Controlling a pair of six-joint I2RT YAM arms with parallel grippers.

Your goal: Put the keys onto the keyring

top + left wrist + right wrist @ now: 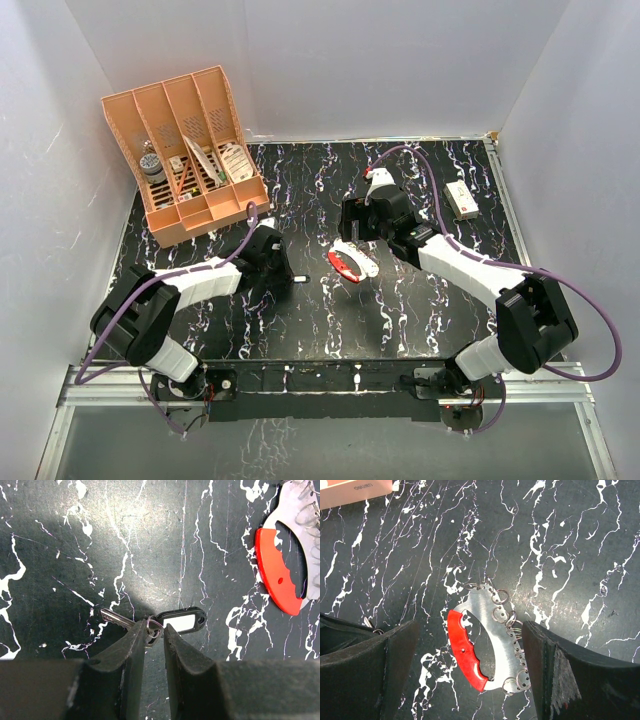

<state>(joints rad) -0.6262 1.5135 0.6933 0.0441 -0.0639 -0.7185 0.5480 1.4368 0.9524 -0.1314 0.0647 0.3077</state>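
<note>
- Left gripper (152, 630) sits low on the black marbled table (300, 330). Its fingers are squeezed almost together, pinching the little split ring of the keys (181, 622). The key blade pokes out one side and the dark tag with the pale middle out the other, both flat on the table.
- Just to the right of that is the keyring (464, 652), lying flat, red crescent facing the keys, with small wire rings along its other edge.
- Right gripper (471, 630) is spread wide, held well above the table, holding nothing. From above, the loop is in plain view just in front of it.
- Further back on the right there's a small white box (461, 199), well apart.
- Back left is an orange slotted organiser (170, 225). There's a dark cylinder (151, 166) in the left slot and pale cards or packets (234, 160) in the others, too small to make out.
</note>
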